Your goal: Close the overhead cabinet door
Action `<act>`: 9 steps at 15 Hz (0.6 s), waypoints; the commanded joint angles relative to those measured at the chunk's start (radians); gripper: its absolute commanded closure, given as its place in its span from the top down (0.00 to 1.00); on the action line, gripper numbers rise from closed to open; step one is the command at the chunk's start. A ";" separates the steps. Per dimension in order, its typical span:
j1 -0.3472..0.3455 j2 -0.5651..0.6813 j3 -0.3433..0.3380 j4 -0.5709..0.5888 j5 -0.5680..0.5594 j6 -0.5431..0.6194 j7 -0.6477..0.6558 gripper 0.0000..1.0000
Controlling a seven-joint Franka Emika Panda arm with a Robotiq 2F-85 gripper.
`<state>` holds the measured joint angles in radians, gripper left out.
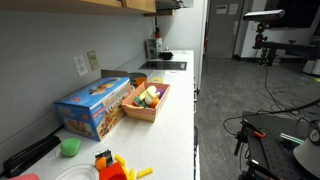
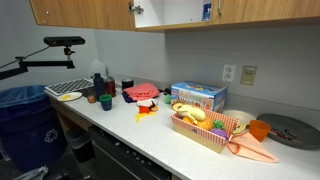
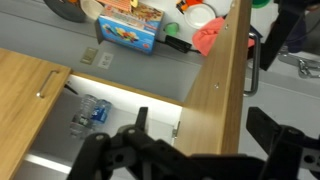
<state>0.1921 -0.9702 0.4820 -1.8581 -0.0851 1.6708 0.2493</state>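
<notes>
Cabinet door (image 3: 226,80) hangs swung open, seen edge-on in the wrist view, high over the counter (image 2: 135,130). The neighbouring door (image 3: 25,90) is shut. Gripper (image 3: 200,150) fingers are spread with the door edge between them; contact unclear. The open compartment (image 2: 170,10) is white inside. A blue toy box (image 2: 197,96) and a basket of toy food (image 2: 200,138) are on the counter.

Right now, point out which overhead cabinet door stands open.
The leftmost door in exterior view 2, swung out edge-on in the wrist view; its white compartment is exposed, while neighbouring doors sit flush.
</notes>
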 commanded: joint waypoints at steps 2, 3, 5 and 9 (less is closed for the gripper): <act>-0.098 0.023 0.036 0.161 -0.142 -0.235 -0.099 1.00; -0.112 0.033 0.049 0.186 -0.173 -0.280 -0.118 1.00; -0.101 0.055 0.053 0.211 -0.164 -0.290 -0.125 1.00; -0.065 0.082 0.056 0.208 -0.058 -0.158 -0.061 1.00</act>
<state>0.1134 -0.9297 0.5311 -1.6879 -0.1969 1.4551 0.1629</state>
